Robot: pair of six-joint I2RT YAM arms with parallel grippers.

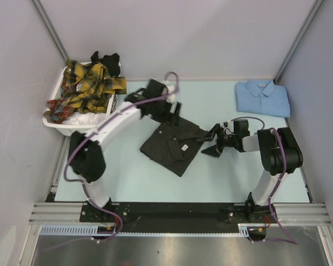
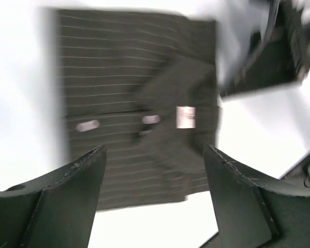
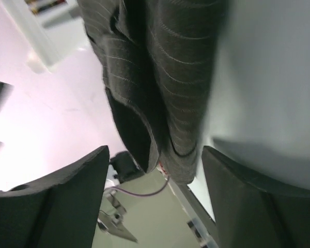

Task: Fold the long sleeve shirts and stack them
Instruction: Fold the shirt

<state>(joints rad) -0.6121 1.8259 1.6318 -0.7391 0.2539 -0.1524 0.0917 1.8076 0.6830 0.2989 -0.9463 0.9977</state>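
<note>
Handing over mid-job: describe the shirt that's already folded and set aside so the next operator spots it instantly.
Look at the pale green table, far right corner. A light blue shirt lies there alone, folded flat with its collar showing. It is plain, unlike the dark pinstriped shirt mid-table and the plaid shirts heaped in the white basket at far left.

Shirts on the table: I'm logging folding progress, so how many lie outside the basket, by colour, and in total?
Charcoal pinstriped shirt: 1
Light blue shirt: 1
Total: 2
The plaid heap in the basket is too tangled to count.
</note>
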